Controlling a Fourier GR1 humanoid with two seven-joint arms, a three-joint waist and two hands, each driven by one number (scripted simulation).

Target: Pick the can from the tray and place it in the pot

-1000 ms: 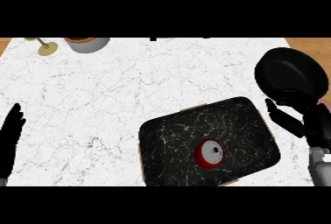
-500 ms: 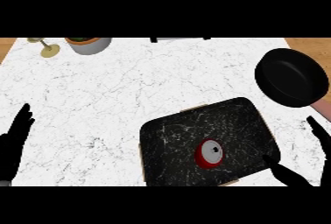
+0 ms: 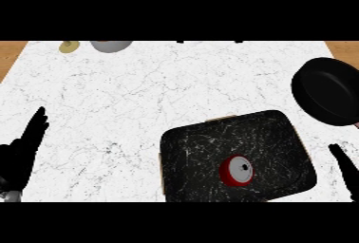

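Red can (image 3: 238, 171) upright in black tray (image 3: 203, 152), 5 o'clock on bench (image 3: 154, 95); pot (image 3: 328, 90) at 3 o'clock edge. Left hand (image 3: 24, 149) fingers straight, right hand (image 3: 345, 166) fingers straight, both clear of tray.

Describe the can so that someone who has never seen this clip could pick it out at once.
Find the dark marbled tray on the white counter, toward the lower right of the head view. The can stands on it, seen from above as a red ring around a pale lid. It is the only thing on the tray, and the only red one there; the black pot lies beyond.
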